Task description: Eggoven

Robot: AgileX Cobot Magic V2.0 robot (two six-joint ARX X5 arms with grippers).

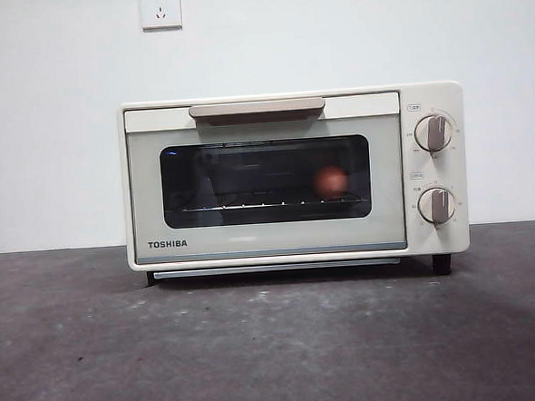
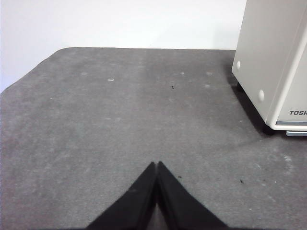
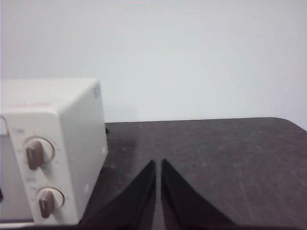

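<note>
A reddish-brown egg (image 1: pixel 332 180) sits on the wire rack (image 1: pixel 268 203) inside a cream-white toaster oven (image 1: pixel 270 241), seen through the dark glass window (image 1: pixel 248 179) toward the window's right side, nearer the knobs. The egg looks smooth and rounded, dimmed by the tinted glass. The oven door is closed, its beige handle (image 1: pixel 256 107) running across the top of the door, the TOSHIBA name printed at the lower left of the front. Two knobs, an upper knob (image 1: pixel 433 133) and a lower knob (image 1: pixel 437 206), stand one above the other on the panel to the right of the door.

The oven stands on a dark grey table (image 1: pixel 276 345) before a white wall with a wall socket (image 1: pixel 160 7) above it. The left gripper (image 2: pixel 157 164) hangs over bare table beside the oven's left end, apart from it, its jaws pressed together at the tips and holding nothing. The right gripper (image 3: pixel 158 162) hangs just off the oven's knob end, its jaws drawn nearly together with a thin slit between them, also holding nothing.
</note>
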